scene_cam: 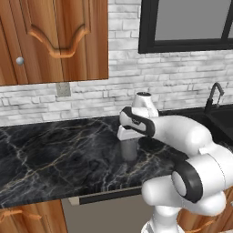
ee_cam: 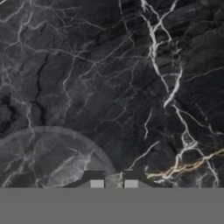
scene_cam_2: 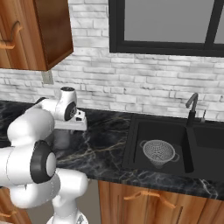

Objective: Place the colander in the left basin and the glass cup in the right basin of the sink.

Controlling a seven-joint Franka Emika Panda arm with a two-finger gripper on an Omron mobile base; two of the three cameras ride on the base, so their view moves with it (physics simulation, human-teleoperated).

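My claw (ee_cam: 113, 181) pinches the thin round rim of the clear glass cup (ee_cam: 48, 162) on the veined black marble counter (ee_cam: 131, 65).

Colander (scene_cam_2: 159, 152) in left basin (scene_cam_2: 144, 131); glass cup (scene_cam: 129, 149) on counter (scene_cam: 54, 150).

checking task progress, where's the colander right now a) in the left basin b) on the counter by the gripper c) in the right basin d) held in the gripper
a: the colander sits upright in the left basin of the sink, left of the black divider.

Gripper (ee_cam: 113, 183) pinched nearly shut, pointing down
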